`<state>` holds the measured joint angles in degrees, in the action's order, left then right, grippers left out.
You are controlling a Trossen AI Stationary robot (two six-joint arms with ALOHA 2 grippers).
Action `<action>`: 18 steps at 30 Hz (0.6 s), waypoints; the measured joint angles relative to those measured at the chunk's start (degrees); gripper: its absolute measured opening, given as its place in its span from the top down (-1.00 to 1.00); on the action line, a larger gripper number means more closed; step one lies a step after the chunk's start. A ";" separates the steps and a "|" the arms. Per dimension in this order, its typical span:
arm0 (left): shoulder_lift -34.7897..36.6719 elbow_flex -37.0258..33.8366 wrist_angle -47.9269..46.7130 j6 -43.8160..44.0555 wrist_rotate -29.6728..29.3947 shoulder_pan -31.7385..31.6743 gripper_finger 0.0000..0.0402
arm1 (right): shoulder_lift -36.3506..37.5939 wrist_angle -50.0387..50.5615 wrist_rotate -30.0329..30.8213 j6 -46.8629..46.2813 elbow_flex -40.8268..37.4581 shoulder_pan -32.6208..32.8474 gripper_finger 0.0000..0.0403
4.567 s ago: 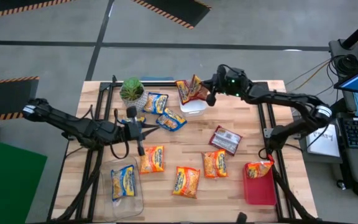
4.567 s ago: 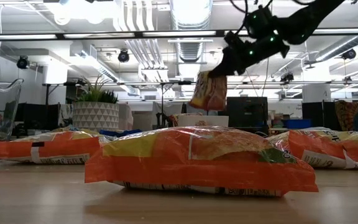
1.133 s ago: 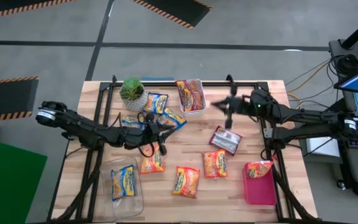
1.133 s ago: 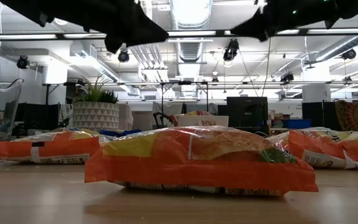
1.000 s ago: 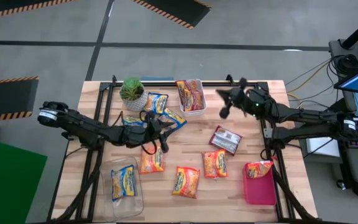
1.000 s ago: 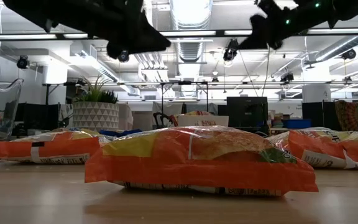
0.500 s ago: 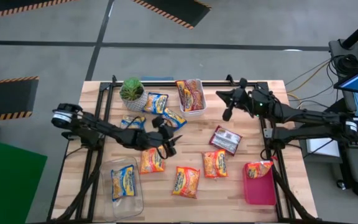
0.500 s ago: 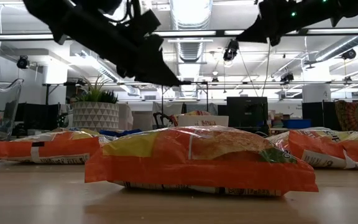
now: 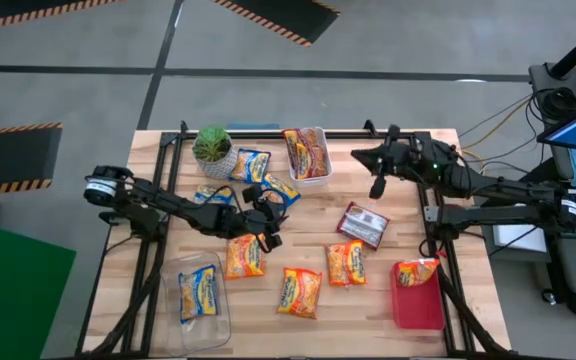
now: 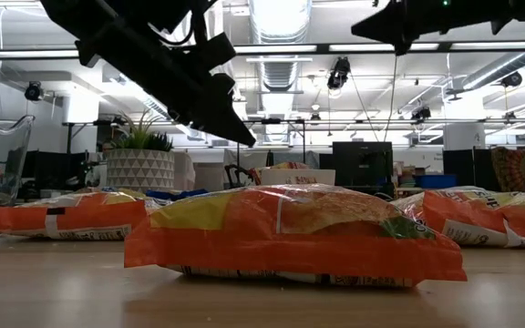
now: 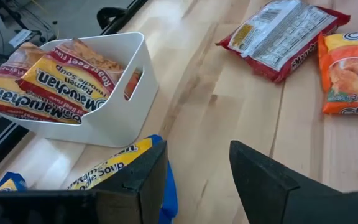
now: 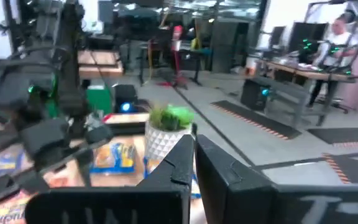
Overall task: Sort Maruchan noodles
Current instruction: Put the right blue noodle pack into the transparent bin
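The left arm reaches low across the wooden counter (image 9: 388,300) from its left side, its left end effector (image 9: 270,222) hovering with fingers spread and empty above an orange-yellow packet (image 9: 245,256) near the middle. The right arm stretches in from the right at the far edge, raised, its right end effector (image 9: 374,180) pressed together and holding nothing. Maruchan noodles lie scattered: blue-and-yellow packets (image 9: 251,165) beside the potted plant (image 9: 213,146), some partly covered by the left arm; two packets in the white bin (image 11: 114,93); one blue packet in the clear tray (image 9: 200,296); a maroon packet (image 9: 362,224) right of centre; one orange packet in the red bin (image 9: 417,300), its print unreadable.
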<state>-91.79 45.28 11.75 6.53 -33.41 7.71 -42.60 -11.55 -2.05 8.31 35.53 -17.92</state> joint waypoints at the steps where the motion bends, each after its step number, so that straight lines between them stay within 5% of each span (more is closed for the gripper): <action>1: 0.00 0.00 0.00 -0.06 -0.01 -0.06 0.21 | -0.04 0.12 -0.23 0.24 -0.11 0.13 0.96; 18: -1.87 -0.94 -0.19 -0.12 -0.04 -2.17 0.21 | -0.27 2.47 0.58 0.73 -0.11 0.16 0.96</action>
<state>-93.65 44.34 11.56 6.41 -33.45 5.54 -42.87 -9.08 -1.48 9.04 35.42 -17.76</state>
